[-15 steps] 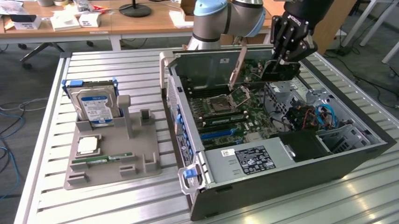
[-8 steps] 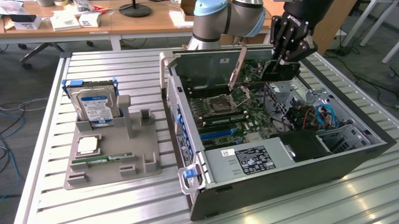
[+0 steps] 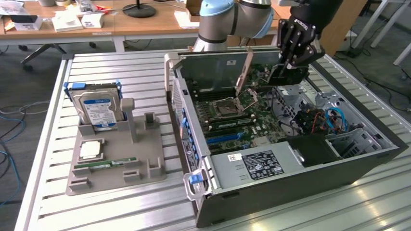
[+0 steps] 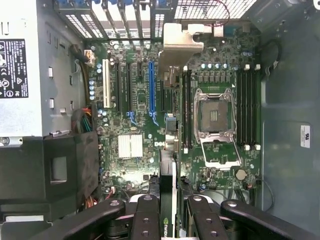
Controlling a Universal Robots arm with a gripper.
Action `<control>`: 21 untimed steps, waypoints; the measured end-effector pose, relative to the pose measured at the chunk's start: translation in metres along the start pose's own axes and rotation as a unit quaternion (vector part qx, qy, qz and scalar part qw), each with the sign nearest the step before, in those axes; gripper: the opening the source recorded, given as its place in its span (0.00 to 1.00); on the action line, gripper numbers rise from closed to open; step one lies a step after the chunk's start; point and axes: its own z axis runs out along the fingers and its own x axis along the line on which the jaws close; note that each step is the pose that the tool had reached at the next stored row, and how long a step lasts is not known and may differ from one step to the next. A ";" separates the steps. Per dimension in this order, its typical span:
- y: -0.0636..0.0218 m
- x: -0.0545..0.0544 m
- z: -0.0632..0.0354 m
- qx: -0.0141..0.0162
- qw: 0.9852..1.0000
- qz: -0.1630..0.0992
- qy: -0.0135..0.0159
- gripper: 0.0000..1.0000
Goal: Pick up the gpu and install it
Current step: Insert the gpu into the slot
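Observation:
My gripper (image 3: 290,65) hangs over the far end of the open computer case (image 3: 359,163), shut on the gpu (image 3: 284,76), a dark flat card held on edge above the motherboard (image 3: 244,115). In the wrist view the fingers (image 4: 147,217) clamp the gpu (image 4: 169,165) from both sides. The card runs edge-on away from the gripper (image 4: 169,212), with its silvery end bracket (image 4: 181,42) at the far end by the case's rear slots. It hovers between the blue expansion slot (image 4: 151,87) and the open processor socket (image 4: 215,117), apart from the board.
A grey holder (image 3: 115,163) on the slatted table at the exterior view's left carries a hard drive (image 3: 96,108), a processor (image 3: 90,150) and a green memory stick (image 3: 106,164). The power supply (image 3: 257,163) and a black drive bay (image 3: 314,149) fill the case's near end.

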 end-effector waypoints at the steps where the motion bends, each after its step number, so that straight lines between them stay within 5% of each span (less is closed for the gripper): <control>1: 0.0001 0.000 0.0014 0.000 1.000 0.000 0.000 0.26; 21: 0.0006 0.001 0.0238 0.000 1.000 0.000 0.000 0.26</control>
